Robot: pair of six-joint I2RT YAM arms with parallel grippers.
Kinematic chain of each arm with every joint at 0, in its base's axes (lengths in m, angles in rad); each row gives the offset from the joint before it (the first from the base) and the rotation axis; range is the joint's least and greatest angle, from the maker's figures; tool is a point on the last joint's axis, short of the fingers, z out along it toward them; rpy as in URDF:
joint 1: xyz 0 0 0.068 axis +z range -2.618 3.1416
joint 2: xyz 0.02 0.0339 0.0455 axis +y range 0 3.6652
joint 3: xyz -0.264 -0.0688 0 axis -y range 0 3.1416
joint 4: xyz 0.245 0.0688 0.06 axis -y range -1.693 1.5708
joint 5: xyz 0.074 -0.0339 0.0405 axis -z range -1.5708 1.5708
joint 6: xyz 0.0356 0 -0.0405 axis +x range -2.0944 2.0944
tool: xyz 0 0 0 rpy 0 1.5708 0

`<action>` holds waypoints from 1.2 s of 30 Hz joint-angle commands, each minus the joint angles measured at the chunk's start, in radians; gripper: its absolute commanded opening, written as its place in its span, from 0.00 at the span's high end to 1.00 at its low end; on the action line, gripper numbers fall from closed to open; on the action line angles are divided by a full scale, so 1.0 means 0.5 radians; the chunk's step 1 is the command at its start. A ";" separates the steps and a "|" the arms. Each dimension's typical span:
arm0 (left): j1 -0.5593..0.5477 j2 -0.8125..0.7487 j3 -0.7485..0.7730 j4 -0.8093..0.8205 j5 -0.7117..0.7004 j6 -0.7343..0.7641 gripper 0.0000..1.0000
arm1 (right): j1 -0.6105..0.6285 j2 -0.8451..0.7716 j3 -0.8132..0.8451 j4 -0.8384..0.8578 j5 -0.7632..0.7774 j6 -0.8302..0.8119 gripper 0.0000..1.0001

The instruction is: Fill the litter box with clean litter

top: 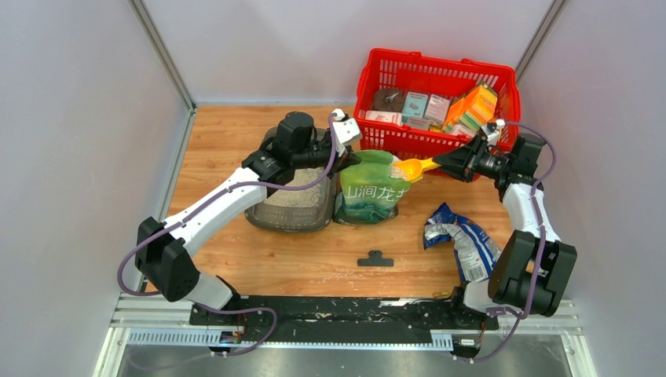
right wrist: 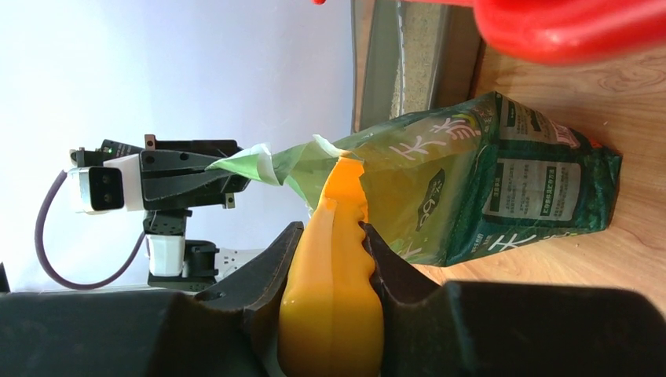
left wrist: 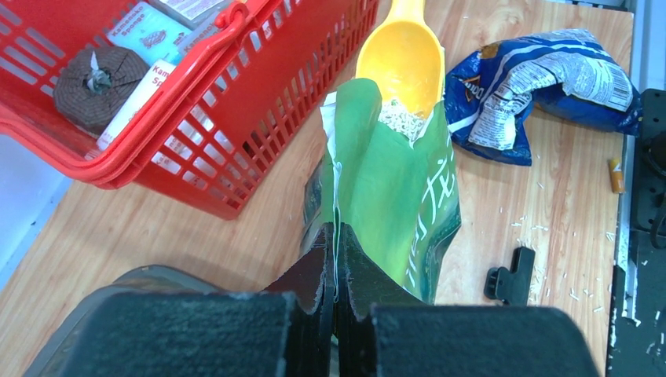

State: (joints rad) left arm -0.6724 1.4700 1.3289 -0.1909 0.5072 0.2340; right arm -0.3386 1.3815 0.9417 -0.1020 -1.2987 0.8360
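Note:
The litter box, a dark grey tray, stands left of centre with pale clean litter inside. To its right stands a green litter bag. My left gripper is shut on the bag's top edge and holds the mouth up. A yellow scoop reaches into that mouth, with litter lying in its bowl. My right gripper is shut on the scoop's handle. In the right wrist view the litter box lies beyond the bag.
A red plastic basket with boxes stands at the back right, close behind the bag and scoop. A crumpled blue bag lies front right, and a black clip lies in front. Spilled granules dot the wood.

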 commanded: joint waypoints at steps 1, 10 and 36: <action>0.041 -0.167 0.140 0.176 -0.039 0.041 1.00 | -0.065 -0.057 0.071 -0.246 -0.139 -0.187 1.00; 0.041 -0.191 0.134 0.198 -0.036 0.054 1.00 | -0.136 -0.072 0.209 -0.247 -0.148 -0.080 1.00; 0.041 -0.216 0.051 0.296 -0.054 -0.014 1.00 | -0.231 -0.030 0.307 -0.523 -0.213 -0.334 1.00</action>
State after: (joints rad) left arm -0.6716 1.4490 1.3136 -0.1913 0.5022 0.2226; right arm -0.4370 1.3605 1.0546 -0.3450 -1.3621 0.6811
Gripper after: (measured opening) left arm 0.008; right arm 0.297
